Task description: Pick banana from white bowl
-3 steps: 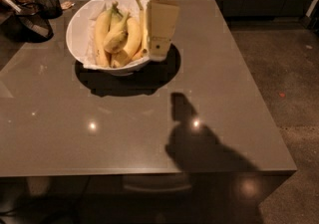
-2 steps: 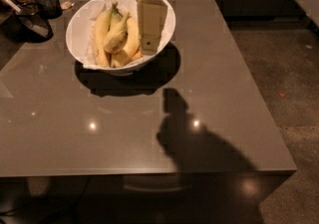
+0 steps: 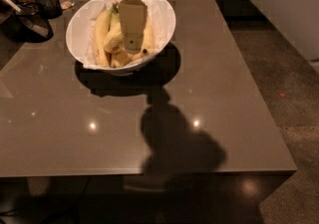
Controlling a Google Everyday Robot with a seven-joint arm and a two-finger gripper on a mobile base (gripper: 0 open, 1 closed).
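Note:
A large glossy white bowl (image 3: 84, 19) with crinkled white lining stands at the far left-centre of the grey table (image 3: 149, 118). Several yellow bananas (image 3: 102, 36) lie in it. My gripper (image 3: 132, 44) hangs from the top edge of the view, directly over the bowl's middle. Its beige fingers hang above the bananas and hide part of them.
A dark mesh cup (image 3: 50, 0) and other dark items stand at the far left corner of the table. The table's right edge drops to a speckled floor (image 3: 284, 93). My light arm shows at the upper right. My arm's shadow lies across the table's near half.
My gripper has moved left from the bowl's right rim to over its middle and is still above the bananas. The shadow on the table has shifted left with it.

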